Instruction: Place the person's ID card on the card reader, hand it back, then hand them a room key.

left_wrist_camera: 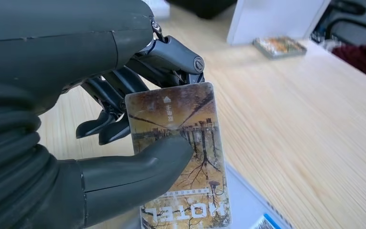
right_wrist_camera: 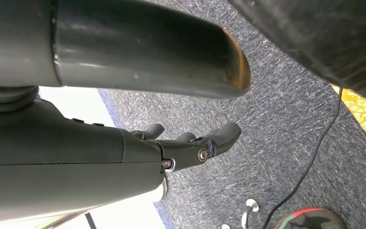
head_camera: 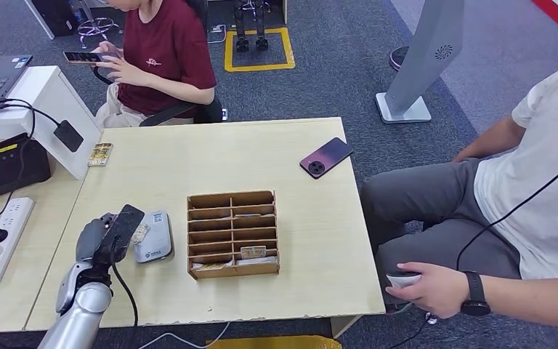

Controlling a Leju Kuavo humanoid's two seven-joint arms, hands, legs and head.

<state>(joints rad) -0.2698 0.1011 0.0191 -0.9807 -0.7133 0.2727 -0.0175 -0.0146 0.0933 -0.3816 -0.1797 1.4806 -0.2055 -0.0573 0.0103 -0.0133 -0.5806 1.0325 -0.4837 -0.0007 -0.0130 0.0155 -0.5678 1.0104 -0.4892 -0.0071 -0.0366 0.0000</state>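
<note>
1. Your left hand (left_wrist_camera: pixel 100 143) is grasping a card (left_wrist_camera: pixel 181 157), pinched between the thumb on its printed face and the fingers behind it; the face shows a brownish tree scene and the word HOTEL.
2. In the head view that left hand (head_camera: pixel 109 236) hovers over the near left part of the bench (head_camera: pixel 312 283), just left of a white card reader (head_camera: pixel 154 240) that lies flat on the wood.
3. Just right of the reader sits a brown wooden rack (head_camera: pixel 232 234), divided into two columns of shallow slots. You can see a card lying in a lower right slot (head_camera: pixel 253 252) and another in a lower left one; the other slots look bare or are too shallow to judge.
4. Your right hand (right_wrist_camera: pixel 190 143) hangs over grey carpet, fingers stretched out and apart, released, with nothing in it.
5. A dark purple phone (head_camera: pixel 325 157) lies near the far right edge of the bench, well apart from the rack.
6. A small patterned card stack (head_camera: pixel 100 154) lies at the far left, beside a white stand.
7. A person in a white shirt (head_camera: pixel 545 196) sits to the right of the bench; another in a dark red shirt (head_camera: pixel 167 54) sits beyond it, holding a phone.
</note>
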